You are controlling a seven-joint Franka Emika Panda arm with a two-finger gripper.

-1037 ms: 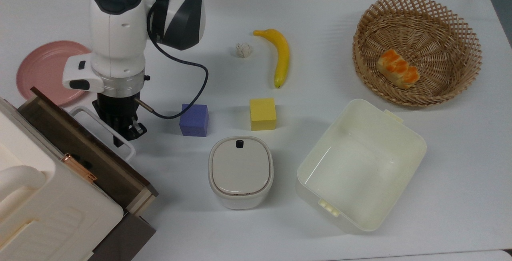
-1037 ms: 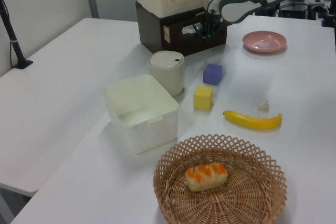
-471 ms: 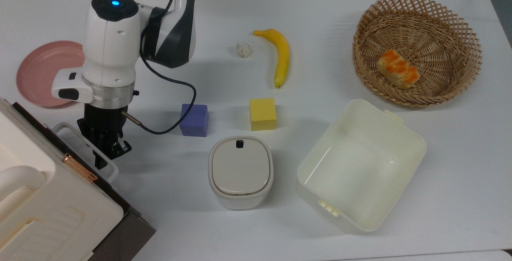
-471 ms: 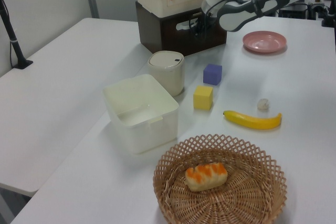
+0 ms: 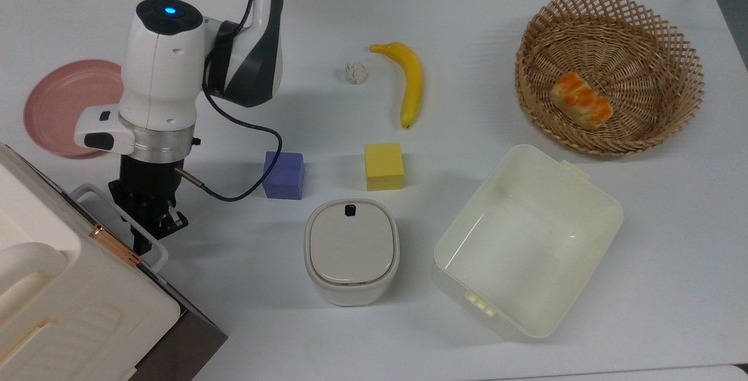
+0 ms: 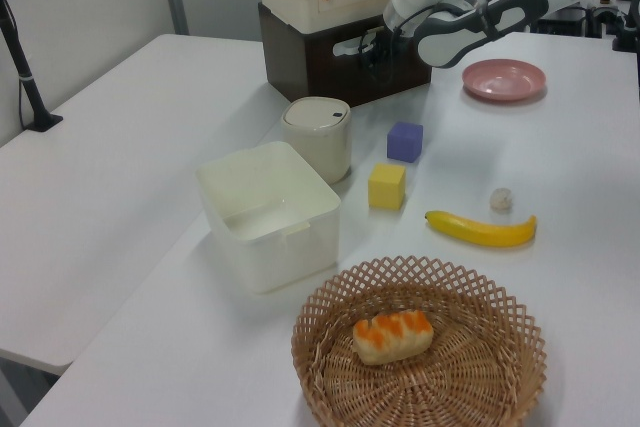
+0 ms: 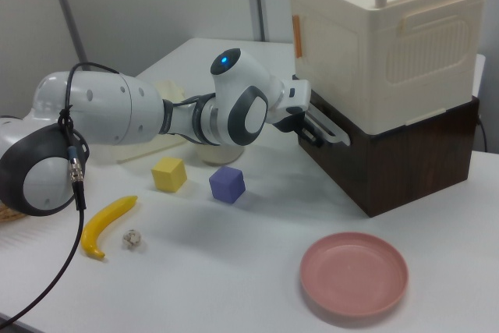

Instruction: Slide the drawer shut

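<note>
The drawer [image 7: 366,165] is sitting in the dark cabinet beneath the cream box, its front nearly flush, its white handle [image 5: 120,216] running slantwise across the top view's lower left. My pincer [image 5: 146,226] is pressing right at that handle, the cabinet lying beyond it toward the top view's lower left. I cannot tell whether I am clenched or released.
</note>
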